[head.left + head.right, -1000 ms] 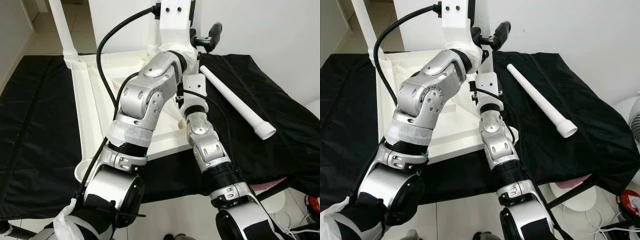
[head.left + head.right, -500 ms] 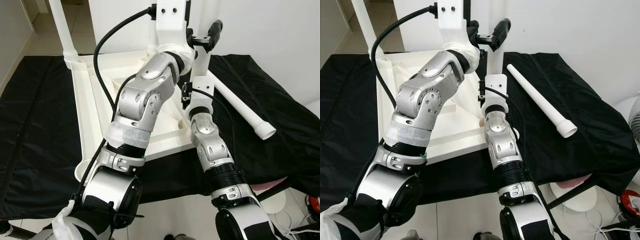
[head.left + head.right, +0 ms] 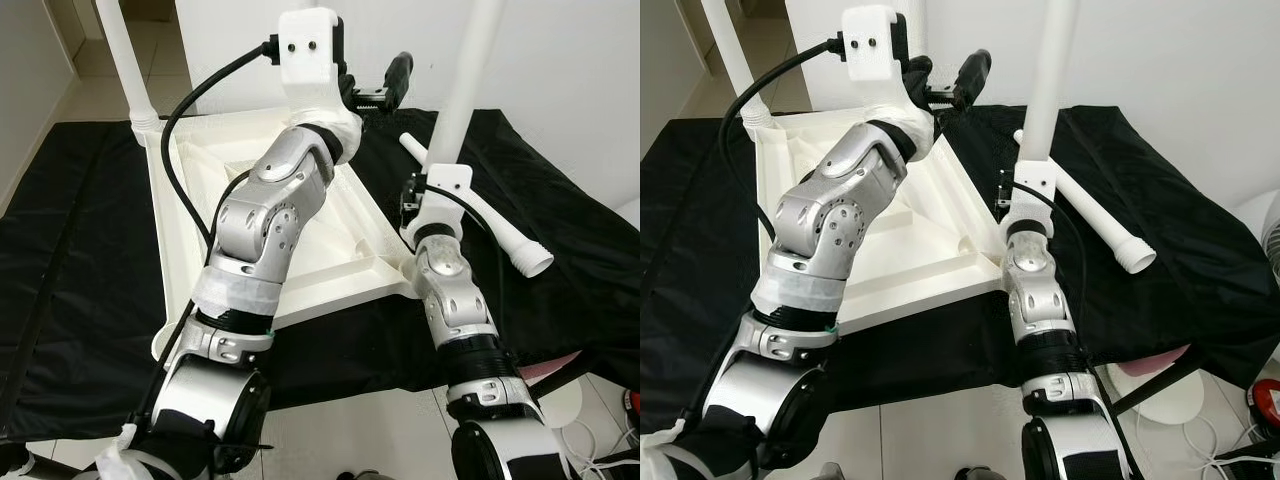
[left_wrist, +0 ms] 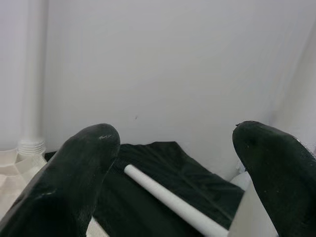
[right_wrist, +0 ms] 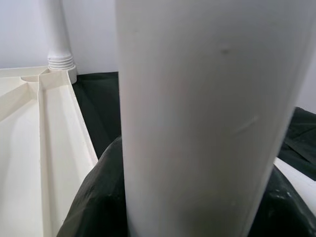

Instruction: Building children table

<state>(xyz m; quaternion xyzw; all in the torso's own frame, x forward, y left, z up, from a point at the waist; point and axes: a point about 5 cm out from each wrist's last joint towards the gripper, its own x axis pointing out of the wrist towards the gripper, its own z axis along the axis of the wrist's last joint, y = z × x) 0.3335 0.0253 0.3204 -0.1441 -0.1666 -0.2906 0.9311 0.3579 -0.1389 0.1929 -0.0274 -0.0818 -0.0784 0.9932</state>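
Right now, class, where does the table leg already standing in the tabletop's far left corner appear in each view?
Left eye view: standing leg, top left corner.
Right eye view: top left corner.
Left wrist view: out of view.
Right wrist view: out of view.
Shared landmark: the upturned tabletop.

The upright leg [image 3: 465, 75] runs off the top edge; the right tool [image 5: 163, 207] is mostly hidden behind it.
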